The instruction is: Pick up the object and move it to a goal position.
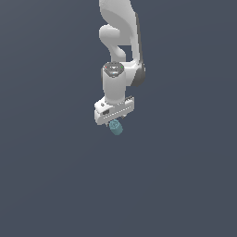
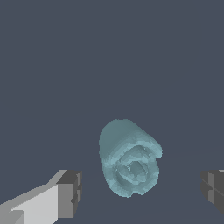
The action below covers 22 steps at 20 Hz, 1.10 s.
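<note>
The object (image 1: pixel 115 127) is a small teal-blue rolled-up cylinder with a spiral end. In the exterior view it shows just below the white gripper (image 1: pixel 114 122), partly hidden by the hand. In the wrist view the object (image 2: pixel 129 158) lies between the two fingers, with clear gaps on both sides. One fingertip (image 2: pixel 70 192) and the other fingertip (image 2: pixel 213 189) stand wide apart and touch nothing. The gripper (image 2: pixel 141 190) is open and points straight down over the object.
The white arm (image 1: pixel 119 41) rises from the gripper toward the top of the exterior view. A plain dark grey-blue surface (image 1: pixel 55 176) fills everything around it.
</note>
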### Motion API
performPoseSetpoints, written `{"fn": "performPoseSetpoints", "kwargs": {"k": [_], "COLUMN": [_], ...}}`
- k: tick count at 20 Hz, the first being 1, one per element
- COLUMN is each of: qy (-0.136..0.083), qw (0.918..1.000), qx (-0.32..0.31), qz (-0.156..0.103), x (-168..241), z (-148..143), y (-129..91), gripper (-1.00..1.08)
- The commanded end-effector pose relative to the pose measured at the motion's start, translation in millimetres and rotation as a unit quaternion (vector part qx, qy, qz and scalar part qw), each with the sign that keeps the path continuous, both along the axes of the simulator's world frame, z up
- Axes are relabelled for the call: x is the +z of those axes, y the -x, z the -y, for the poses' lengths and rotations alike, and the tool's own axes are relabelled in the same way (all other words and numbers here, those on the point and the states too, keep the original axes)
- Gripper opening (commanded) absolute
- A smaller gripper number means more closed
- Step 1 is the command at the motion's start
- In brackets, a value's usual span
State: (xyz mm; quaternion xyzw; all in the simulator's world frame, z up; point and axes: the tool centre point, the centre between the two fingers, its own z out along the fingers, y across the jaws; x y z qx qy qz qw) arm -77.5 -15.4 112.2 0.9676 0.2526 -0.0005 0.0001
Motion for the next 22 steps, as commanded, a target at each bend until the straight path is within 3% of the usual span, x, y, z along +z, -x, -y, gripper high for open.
{"fn": "performPoseSetpoints", "kwargs": {"k": [1, 9, 22], "qy": [0.0, 0.0, 0.0], "qw": [1.0, 0.9999, 0.9999], "qx": [0.01, 0.011, 0.013], "qz": [0.0, 0.0, 0.0], "x": [-0.9, -6.4, -51.1], "z": [-0.6, -0.7, -0.7], "y": [2.5, 3.0, 3.8], "gripper": [1.0, 1.0, 1.0]}}
